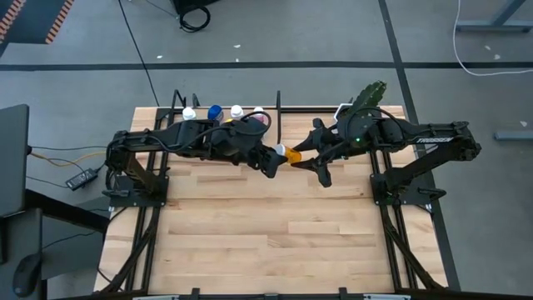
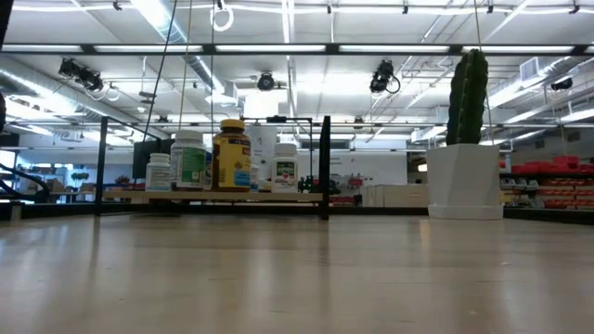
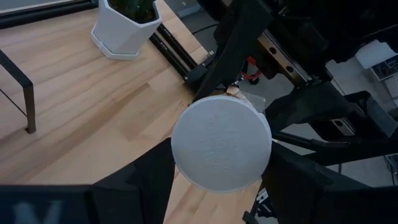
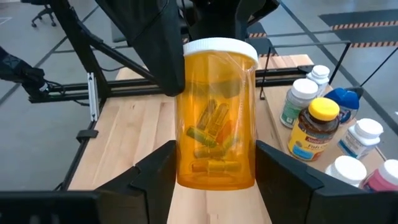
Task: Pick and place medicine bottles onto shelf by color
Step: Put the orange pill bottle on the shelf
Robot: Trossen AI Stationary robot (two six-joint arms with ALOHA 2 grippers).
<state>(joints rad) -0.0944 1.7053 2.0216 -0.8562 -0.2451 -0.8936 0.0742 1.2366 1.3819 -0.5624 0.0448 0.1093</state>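
Orange bottle is held up mid-desk between both grippers, clear of the desk surface. In the high view its long axis runs roughly 9-to-3: white cap end toward the left gripper, orange body toward the right gripper.

Right wrist view: right gripper partly open, fingers either side of the lower body of the orange bottle, touching it, so it grips the base end. Pills visible inside.

Left wrist view: left gripper also part open, fingers flanking the white cap, the cap face pointing straight at the camera. Contact on the cap looks likely, but the cap hides the finger pads, so a firm grip there is only probable. Reads as a handover with both ends caught.

Shelf sits at about 10 o'clock from the bottle, behind the left arm. Other bottles already stand there: white-capped ones, a blue bottle, a yellow-lidded amber bottle. The left arm is the nearer one to the shelf; the right arm would have to reach across.

Judgement: the next move turns on which end lets go. If the right gripper releases, the left one carries the bottle cap-first toward 10 o'clock and must turn it upright before setting it down. Cactus pot at 2 o'clock, out of the way.
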